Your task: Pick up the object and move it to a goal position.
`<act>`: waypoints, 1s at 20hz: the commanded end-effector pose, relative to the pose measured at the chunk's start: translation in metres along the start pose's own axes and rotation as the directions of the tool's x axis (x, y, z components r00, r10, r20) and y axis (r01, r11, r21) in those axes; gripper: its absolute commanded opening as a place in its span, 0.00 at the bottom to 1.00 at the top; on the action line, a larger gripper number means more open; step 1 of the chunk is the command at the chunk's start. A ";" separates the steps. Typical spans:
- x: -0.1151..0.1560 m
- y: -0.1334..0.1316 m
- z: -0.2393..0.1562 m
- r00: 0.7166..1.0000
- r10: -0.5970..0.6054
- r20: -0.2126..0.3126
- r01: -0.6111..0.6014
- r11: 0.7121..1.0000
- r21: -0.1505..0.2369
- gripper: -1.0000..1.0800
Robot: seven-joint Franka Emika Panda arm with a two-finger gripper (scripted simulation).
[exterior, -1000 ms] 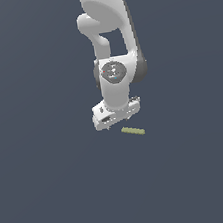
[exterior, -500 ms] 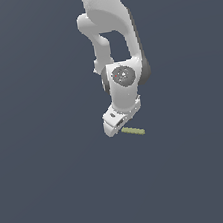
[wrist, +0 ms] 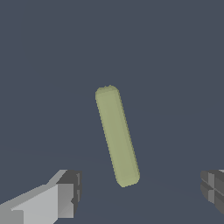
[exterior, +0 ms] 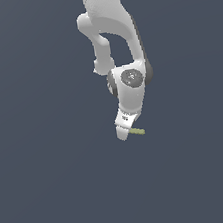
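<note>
Gripper [wrist: 140, 192] spread wide, fingertips cropped, straddles olive stick [wrist: 117, 135].

1. You see the olive stick [wrist: 117, 135]: thin, straight, with rounded ends, lying flat on the dark grey floor.
2. In the exterior view, its visible end [exterior: 137, 131] points rightward.

Readable text: none in either view.
White robot hand [exterior: 125, 123]: a tiny dark mark on its casing, too small to read.
</note>
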State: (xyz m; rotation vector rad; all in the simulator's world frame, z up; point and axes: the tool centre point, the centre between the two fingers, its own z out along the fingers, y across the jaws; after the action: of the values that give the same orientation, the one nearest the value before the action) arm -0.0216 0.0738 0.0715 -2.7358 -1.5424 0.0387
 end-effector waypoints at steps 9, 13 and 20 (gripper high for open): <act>0.015 -0.012 0.012 0.977 -0.215 -0.015 0.214 0.977 -0.015 0.96; 0.017 -0.014 0.013 0.970 -0.243 -0.017 0.242 0.970 -0.017 0.96; 0.017 -0.014 0.019 0.970 -0.241 -0.017 0.241 0.970 -0.017 0.96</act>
State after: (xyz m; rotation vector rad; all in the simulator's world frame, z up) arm -0.0246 0.0953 0.0555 -2.5296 -1.8635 0.0002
